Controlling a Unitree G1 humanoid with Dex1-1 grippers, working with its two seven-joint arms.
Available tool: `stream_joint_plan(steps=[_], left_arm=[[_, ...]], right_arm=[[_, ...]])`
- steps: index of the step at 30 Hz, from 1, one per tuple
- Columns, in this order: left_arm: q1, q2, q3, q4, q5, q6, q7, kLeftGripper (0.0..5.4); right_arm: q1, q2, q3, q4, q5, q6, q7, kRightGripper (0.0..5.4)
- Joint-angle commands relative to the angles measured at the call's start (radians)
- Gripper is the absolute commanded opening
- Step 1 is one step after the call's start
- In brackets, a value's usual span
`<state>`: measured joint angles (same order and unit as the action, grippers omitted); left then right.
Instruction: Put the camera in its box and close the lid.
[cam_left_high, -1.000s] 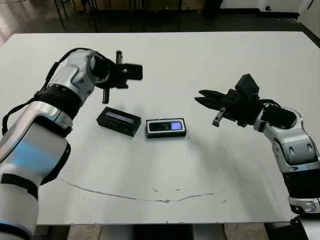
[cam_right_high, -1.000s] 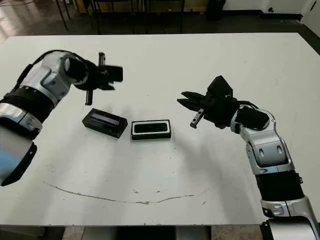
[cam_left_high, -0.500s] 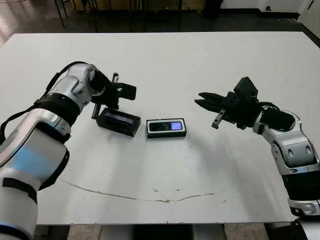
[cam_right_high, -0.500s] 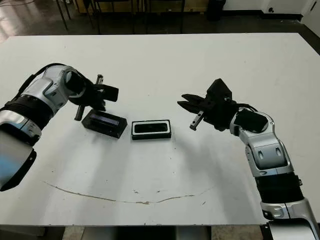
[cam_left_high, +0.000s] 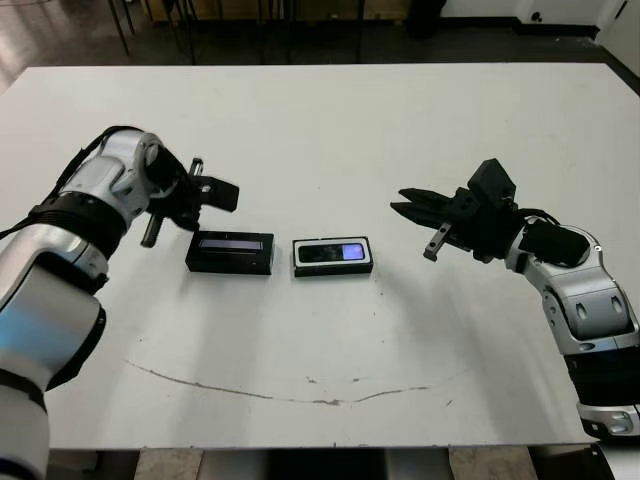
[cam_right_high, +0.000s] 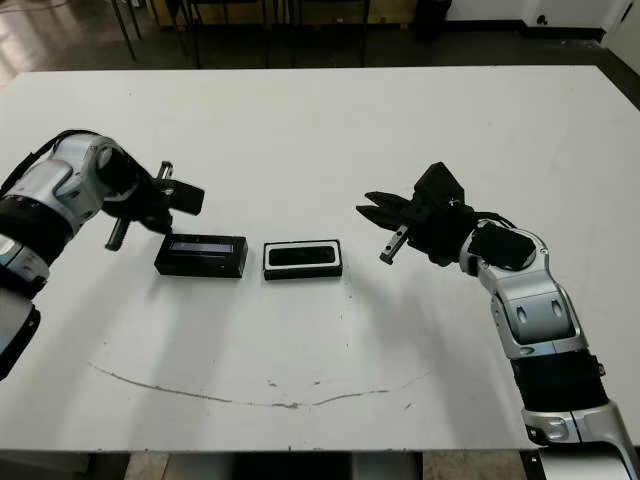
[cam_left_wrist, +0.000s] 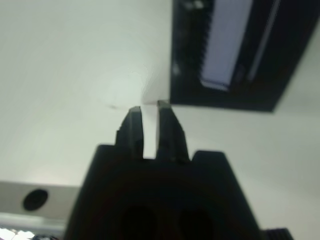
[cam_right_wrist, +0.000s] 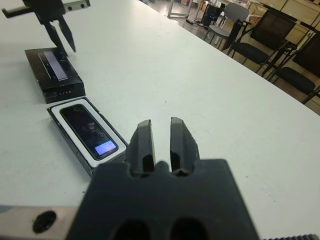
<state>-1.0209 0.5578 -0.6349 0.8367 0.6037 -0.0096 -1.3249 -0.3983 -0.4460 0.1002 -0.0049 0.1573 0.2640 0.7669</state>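
Observation:
The slim black camera (cam_left_high: 326, 253), its small bluish screen lit, lies face up inside the white-lined black box (cam_left_high: 334, 272) at mid-table. Just to the left of the box and in line with it lies the lid (cam_left_high: 230, 252), pale strip upward. My left gripper (cam_left_high: 230, 193) hovers just behind the lid's left end. In the left wrist view its fingers (cam_left_wrist: 166, 125) are shut with nothing between them. My right gripper (cam_left_high: 400, 203) hangs to the right of the box, apart from it. It points toward the box and is shut on nothing.
A thin dark scratch (cam_left_high: 280, 395) runs across the white table (cam_left_high: 330, 120) near the front edge. Chairs (cam_right_wrist: 260, 40) stand beyond the table's far side in the right wrist view.
The left gripper has come down and swung left. The lid, which lay askew, now lies straight in line with the box and slightly further left. The right arm has barely moved.

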Motion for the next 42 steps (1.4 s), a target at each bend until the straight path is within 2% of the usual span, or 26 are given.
stream_joint_plan(steps=[1, 6, 14, 18, 25, 29, 37, 40, 42], left_arm=[[0.059, 0.037, 0.013, -0.091, -0.017, 0.028, -0.055, 0.00], [0.165, 0.073, 0.074, -0.256, -0.109, 0.042, -0.104, 0.00], [0.286, 0.124, 0.087, -0.543, -0.207, 0.114, -0.215, 0.00], [0.282, 0.144, 0.057, -0.568, -0.166, 0.146, -0.228, 0.00], [0.216, 0.168, -0.002, -0.432, -0.045, 0.152, -0.205, 0.00], [0.234, 0.174, 0.016, -0.454, -0.069, 0.138, -0.225, 0.00], [0.283, 0.192, 0.060, -0.602, -0.223, 0.150, -0.289, 0.00], [0.287, 0.207, 0.068, -0.639, -0.197, 0.178, -0.262, 0.00], [0.282, 0.233, 0.091, -0.643, -0.167, 0.137, -0.193, 0.00]], right_arm=[[0.005, -0.013, 0.011, 0.013, -0.013, 0.008, 0.001, 0.02], [-0.009, -0.013, 0.016, 0.035, -0.016, -0.008, 0.010, 0.02], [-0.024, -0.016, 0.014, 0.054, -0.011, -0.002, 0.027, 0.02], [-0.033, -0.016, 0.017, 0.069, -0.012, -0.009, 0.034, 0.02], [-0.031, -0.015, 0.015, 0.070, -0.012, -0.014, 0.043, 0.02], [-0.027, -0.020, 0.017, 0.073, -0.018, -0.029, 0.045, 0.02], [-0.034, -0.011, 0.023, 0.103, -0.021, -0.075, 0.056, 0.02], [-0.037, -0.009, 0.025, 0.110, -0.023, -0.071, 0.058, 0.02], [-0.035, -0.007, 0.023, 0.113, -0.020, -0.066, 0.058, 0.02]])
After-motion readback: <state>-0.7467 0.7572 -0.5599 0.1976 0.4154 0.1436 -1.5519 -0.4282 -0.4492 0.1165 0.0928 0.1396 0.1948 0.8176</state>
